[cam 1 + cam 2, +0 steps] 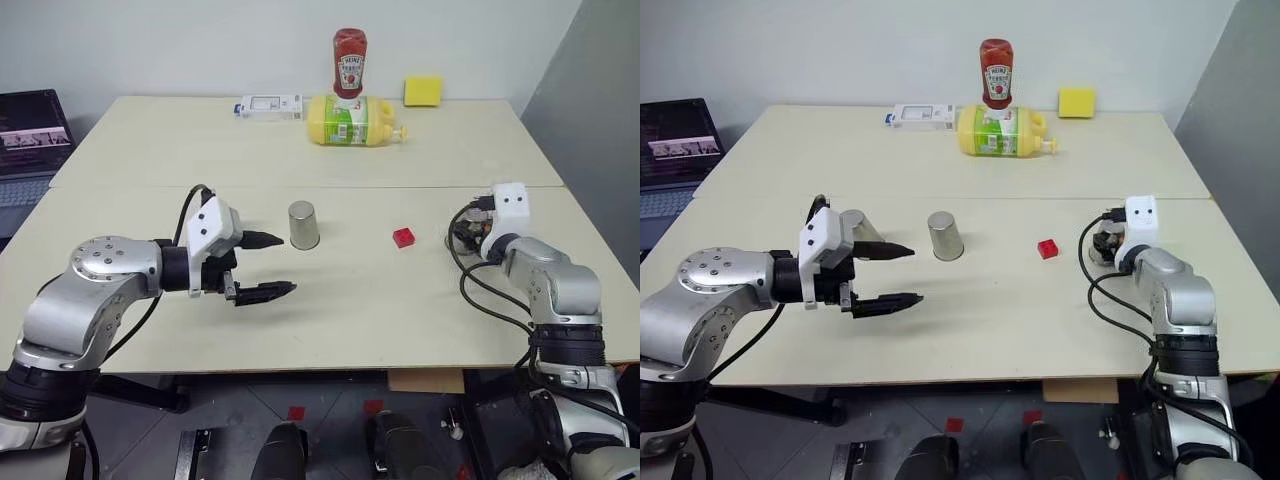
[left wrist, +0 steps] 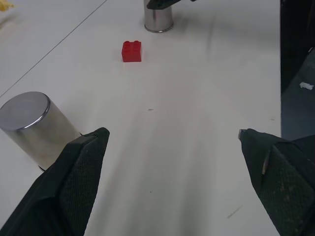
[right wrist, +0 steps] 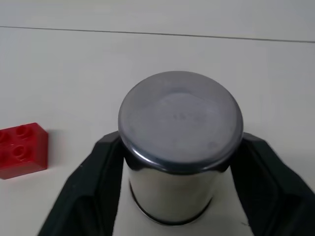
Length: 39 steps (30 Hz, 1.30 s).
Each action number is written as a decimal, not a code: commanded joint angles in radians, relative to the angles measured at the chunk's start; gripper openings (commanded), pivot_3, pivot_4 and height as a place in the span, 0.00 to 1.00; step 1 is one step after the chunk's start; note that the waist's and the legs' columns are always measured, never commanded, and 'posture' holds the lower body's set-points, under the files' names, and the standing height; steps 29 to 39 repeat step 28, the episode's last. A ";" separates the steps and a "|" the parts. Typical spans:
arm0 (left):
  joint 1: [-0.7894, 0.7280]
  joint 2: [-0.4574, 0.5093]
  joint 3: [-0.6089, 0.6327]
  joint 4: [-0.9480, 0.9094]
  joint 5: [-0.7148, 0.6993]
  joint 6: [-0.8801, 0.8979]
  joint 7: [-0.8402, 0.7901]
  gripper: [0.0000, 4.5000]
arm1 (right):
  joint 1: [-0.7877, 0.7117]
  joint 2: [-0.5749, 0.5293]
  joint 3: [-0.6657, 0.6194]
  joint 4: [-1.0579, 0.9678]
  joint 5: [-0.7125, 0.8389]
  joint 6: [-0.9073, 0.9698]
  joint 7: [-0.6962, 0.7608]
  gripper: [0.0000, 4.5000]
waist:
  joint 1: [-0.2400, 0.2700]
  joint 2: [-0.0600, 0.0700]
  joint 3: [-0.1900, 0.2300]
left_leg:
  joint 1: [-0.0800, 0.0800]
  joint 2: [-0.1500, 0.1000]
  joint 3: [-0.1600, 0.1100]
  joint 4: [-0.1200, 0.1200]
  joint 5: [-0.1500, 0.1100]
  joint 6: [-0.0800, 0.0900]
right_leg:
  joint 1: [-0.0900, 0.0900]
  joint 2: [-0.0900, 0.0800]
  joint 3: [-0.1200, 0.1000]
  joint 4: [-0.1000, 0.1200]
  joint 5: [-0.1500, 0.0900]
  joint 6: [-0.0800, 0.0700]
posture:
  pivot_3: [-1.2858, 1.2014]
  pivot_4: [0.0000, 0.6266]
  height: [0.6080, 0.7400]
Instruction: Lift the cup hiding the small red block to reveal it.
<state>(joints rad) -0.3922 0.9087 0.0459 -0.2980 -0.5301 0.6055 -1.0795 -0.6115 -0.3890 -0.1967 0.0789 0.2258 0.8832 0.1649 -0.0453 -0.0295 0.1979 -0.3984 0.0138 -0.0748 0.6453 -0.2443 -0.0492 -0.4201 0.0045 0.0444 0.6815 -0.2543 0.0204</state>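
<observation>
The small red block lies uncovered on the table, between two upside-down steel cups. One cup stands on the table just right of the block, and my right gripper straddles it near its top; that cup is also in the left wrist view. The other cup stands left of the block. My left gripper is open and empty, pointing toward the block, with its far fingertip close beside that cup. What looks like another cup is partly hidden behind my left hand.
At the table's far edge a ketchup bottle stands on a lying yellow bottle, with a white box to the left and a yellow sponge to the right. A laptop sits off the left side.
</observation>
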 commanded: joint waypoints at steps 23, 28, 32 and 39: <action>0.328 0.146 0.356 -0.025 0.038 0.037 0.072 1.00 | 0.450 -0.368 -0.068 -0.652 0.433 -0.115 0.661 0.99 | 0.007 0.001 0.001 | 0.002 0.000 0.001 0.001 0.000 0.000 | 0.001 -0.002 0.000 -0.001 -0.002 0.004 | 0.52 0.24 1.00; 0.316 0.131 0.375 0.007 0.027 0.029 0.079 1.00 | 0.478 -0.380 -0.056 -0.634 0.438 -0.136 0.667 0.99 | 0.012 0.001 0.001 | 0.014 0.001 0.001 0.001 0.000 0.001 | 0.011 -0.002 -0.001 -0.001 -0.006 -0.002 | 0.52 0.24 1.00; 0.316 0.131 0.375 0.007 0.027 0.029 0.079 1.00 | 0.478 -0.380 -0.056 -0.634 0.438 -0.136 0.667 0.99 | 0.012 0.001 0.001 | 0.014 0.001 0.001 0.001 0.000 0.001 | 0.011 -0.002 -0.001 -0.001 -0.006 -0.002 | 0.52 0.24 1.00; 0.316 0.131 0.375 0.007 0.027 0.029 0.079 1.00 | 0.478 -0.380 -0.056 -0.634 0.438 -0.136 0.667 0.99 | 0.012 0.001 0.001 | 0.014 0.001 0.001 0.001 0.000 0.001 | 0.011 -0.002 -0.001 -0.001 -0.006 -0.002 | 0.52 0.24 1.00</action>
